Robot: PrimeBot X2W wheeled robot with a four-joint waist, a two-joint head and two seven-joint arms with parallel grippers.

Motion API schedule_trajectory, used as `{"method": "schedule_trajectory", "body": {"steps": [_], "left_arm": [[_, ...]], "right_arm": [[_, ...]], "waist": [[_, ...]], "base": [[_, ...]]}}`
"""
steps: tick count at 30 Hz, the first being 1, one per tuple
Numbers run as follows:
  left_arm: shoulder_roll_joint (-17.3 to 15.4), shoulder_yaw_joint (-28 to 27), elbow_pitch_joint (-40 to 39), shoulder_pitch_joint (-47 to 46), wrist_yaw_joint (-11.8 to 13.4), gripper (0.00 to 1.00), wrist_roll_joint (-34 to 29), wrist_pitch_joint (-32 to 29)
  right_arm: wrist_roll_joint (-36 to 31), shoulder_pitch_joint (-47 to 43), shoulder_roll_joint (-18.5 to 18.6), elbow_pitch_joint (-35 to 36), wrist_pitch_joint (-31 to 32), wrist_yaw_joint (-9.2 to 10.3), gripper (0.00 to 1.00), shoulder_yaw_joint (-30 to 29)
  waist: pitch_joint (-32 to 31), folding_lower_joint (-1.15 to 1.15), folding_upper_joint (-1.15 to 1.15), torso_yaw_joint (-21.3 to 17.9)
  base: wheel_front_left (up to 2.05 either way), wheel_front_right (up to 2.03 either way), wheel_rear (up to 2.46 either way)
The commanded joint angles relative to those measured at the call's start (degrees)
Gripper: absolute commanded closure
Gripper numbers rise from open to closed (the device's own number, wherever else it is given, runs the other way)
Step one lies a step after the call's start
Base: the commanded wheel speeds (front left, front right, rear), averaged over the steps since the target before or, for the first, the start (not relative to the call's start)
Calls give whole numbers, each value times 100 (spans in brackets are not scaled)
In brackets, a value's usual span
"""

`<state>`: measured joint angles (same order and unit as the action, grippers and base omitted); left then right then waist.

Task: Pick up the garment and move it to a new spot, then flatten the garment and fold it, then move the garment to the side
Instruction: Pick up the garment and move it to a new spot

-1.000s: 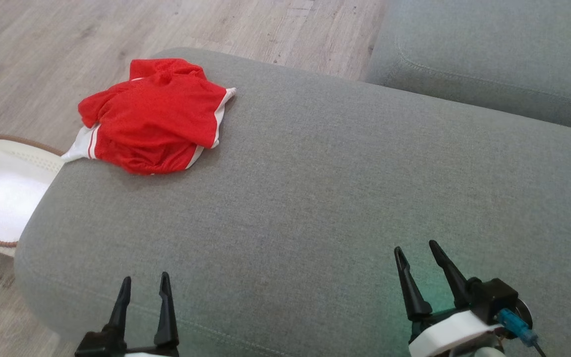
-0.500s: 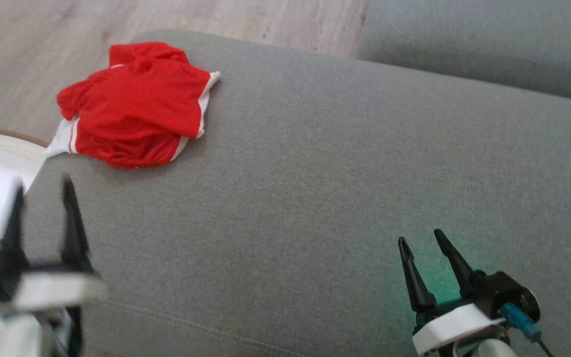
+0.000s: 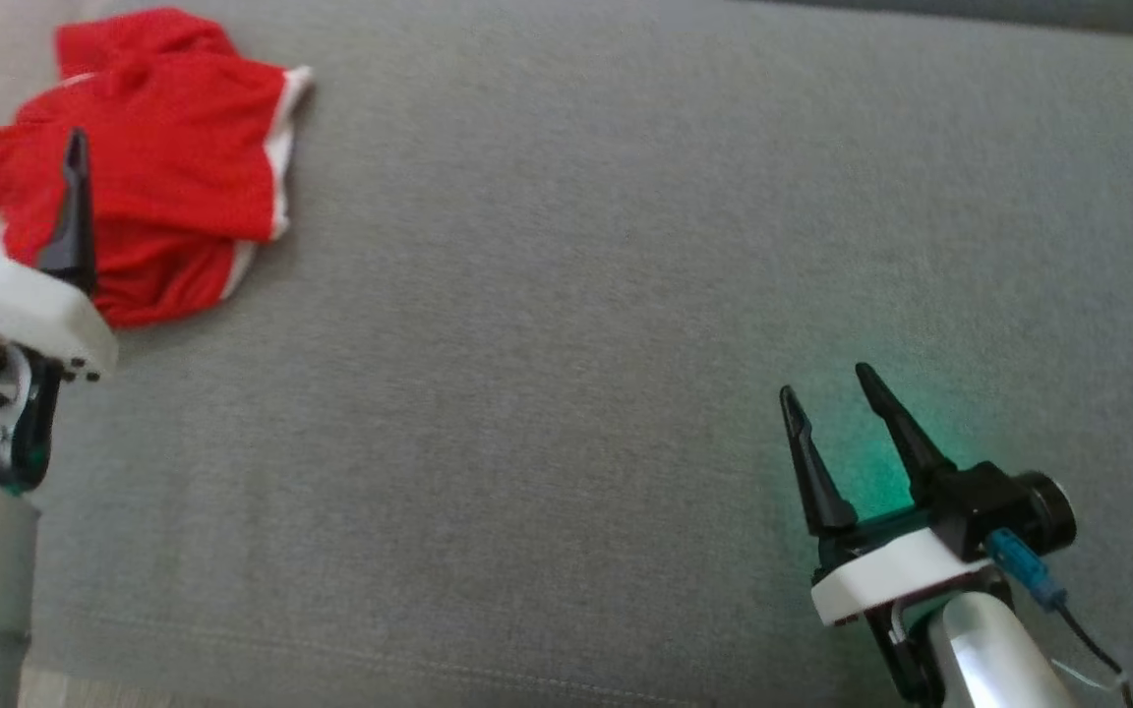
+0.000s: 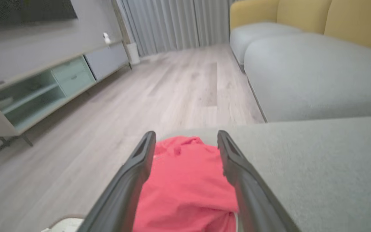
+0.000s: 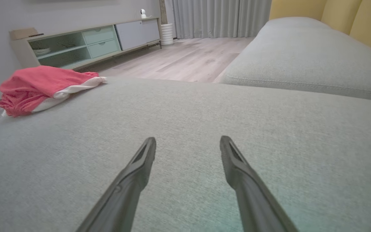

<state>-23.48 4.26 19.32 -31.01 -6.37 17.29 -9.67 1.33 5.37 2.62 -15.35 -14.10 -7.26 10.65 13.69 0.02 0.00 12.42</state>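
1. Living room setup: a big grey sofa cushion, with wood floor and a low TV cabinet beyond it.
2. The red garment with white trim sits crumpled at the cushion's left end.
3. The left gripper is spread wide with nothing pinched. Its fingers line up over the garment's near side, and its wrist view frames the red cloth between them. Can't tell if they actually touch it.
4. The right gripper is wide open too, empty, over bare cushion well apart from the garment.
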Motion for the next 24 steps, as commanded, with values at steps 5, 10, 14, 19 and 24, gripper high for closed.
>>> {"method": "schedule_trajectory", "body": {"steps": [5, 10, 14, 19, 24], "left_arm": [[-373, -87, 792, -782, -42, 0, 107, -333], [-478, -97, 1631, -1101, 169, 0, 37, -579], [-514, -157, 2063, -1262, 368, 0, 31, -574], [-497, -199, 2537, -1408, 410, 2, 120, -562], [-461, -195, 2774, -1534, 359, 100, 190, -488]], "right_arm": [[-174, 212, 26, 333, 57, -23, 0, 70], [-240, 287, 26, 472, 89, -23, 0, 62], [-277, 289, 26, 540, 103, -23, 0, 23], [-292, 305, 26, 577, 109, -23, 0, 11], [-279, 323, 26, 590, 109, -23, 0, 16]], "waist": [[567, -2, 0, -360], [832, -2, 0, -458], [961, -2, 0, -463], [1051, -2, 0, -439], [1078, -2, 0, -412]], "base": [[0, 0, 0], [0, 0, 0], [0, 0, 0], [0, 0, 0], [0, 0, 0]]}}
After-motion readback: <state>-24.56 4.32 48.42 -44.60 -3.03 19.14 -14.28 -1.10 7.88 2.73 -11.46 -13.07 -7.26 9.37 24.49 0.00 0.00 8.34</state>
